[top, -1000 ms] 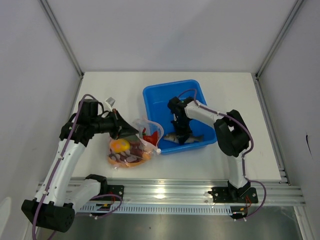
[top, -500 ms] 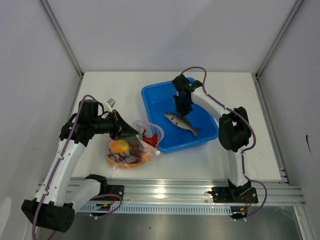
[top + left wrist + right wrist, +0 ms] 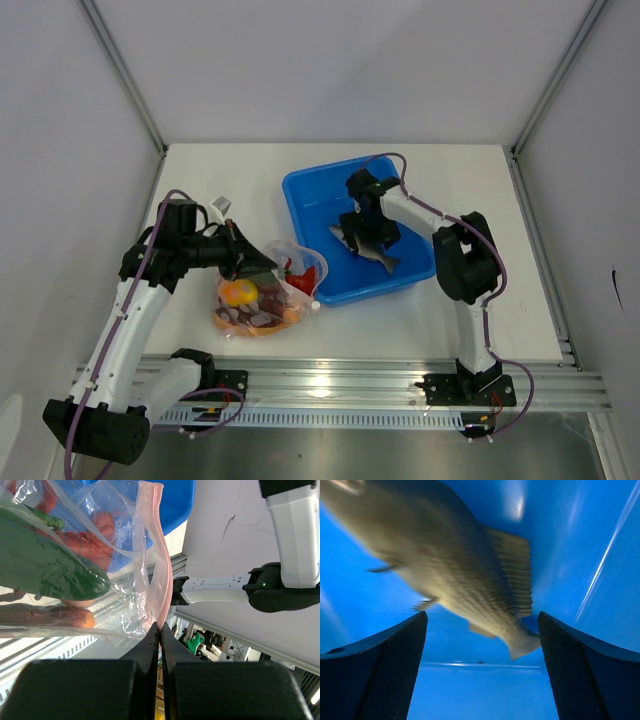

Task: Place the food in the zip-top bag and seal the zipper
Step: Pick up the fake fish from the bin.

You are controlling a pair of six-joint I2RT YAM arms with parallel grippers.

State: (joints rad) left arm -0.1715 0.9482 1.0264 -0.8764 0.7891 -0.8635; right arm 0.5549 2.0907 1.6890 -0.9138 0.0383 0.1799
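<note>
Pinching the pink-red zipper [image 3: 158,555] of the zip-top bag [image 3: 262,292], the left end effector [image 3: 160,630] is fully closed, its two dark fingers pressed together on the strip with only the thin plastic between them. The bag lies on the white desk [image 3: 480,180] in front of the left arm, just beside the near-left corner of the blue tub [image 3: 305,190], and its gripped edge is lifted off the surface. Through the crinkly plastic a yellow pepper [image 3: 240,292] and red chilies [image 3: 301,276] show from above, while the left wrist view shows a green cucumber [image 3: 45,565] lying against the bag's wall; other brownish and orange pieces lie under them, too jumbled to name. A small white slider [image 3: 316,300] sits at the bag's lower right corner. The right end effector [image 3: 482,617] reaches down into the tub with its fingers [image 3: 380,680] spread wide, one on each side of the view. The grey fish [image 3: 455,575] is in the tub, its body slanting, blurred, across the gap between the fingers with blue plastic behind it; neither finger can be seen touching it, though its tail ends close to one finger. From above, the fish's tail points toward the tub's near-right corner.
</note>
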